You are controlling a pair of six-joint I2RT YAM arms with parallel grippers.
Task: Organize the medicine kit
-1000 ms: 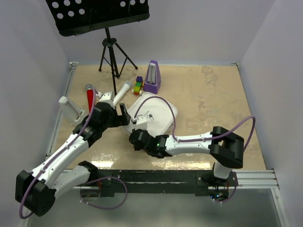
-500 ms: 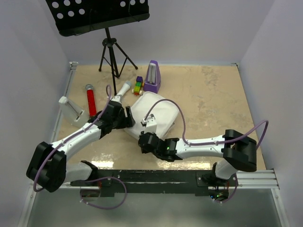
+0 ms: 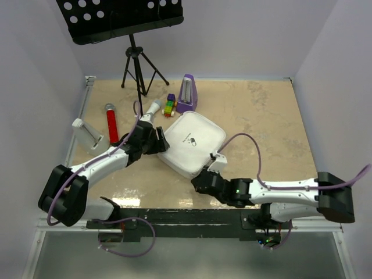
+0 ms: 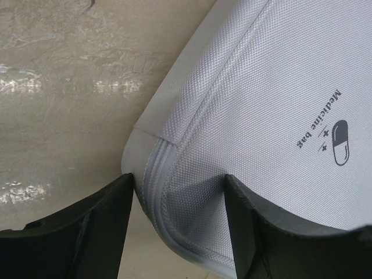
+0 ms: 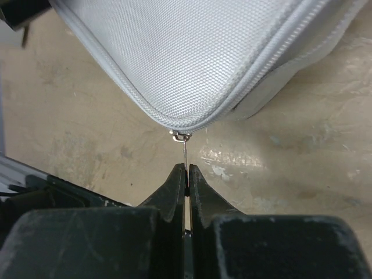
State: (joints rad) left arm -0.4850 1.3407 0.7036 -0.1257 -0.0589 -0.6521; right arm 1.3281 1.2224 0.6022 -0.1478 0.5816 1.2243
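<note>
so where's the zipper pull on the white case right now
In the right wrist view, the zipper pull hangs off the near corner of the medicine kit, pinched between the right gripper's shut fingers just above the table.

Mottled beige worktop [image 3: 261, 116] enclosed by plain pale lilac walls [image 3: 244, 35]; black perforated music stand [image 3: 125, 23] at its far-left corner.

My left end effector [image 4: 177, 218] straddles a corner of the medicine kit [image 3: 192, 141], a finger on each side, so that corner blocks me forward. Behind the kit the purple metronome [image 3: 186, 94], toy blocks [image 3: 169, 106] and stand legs [image 3: 139, 72] crowd the far surface. The surface [image 3: 264, 119] to the kit's right lies open.
</note>
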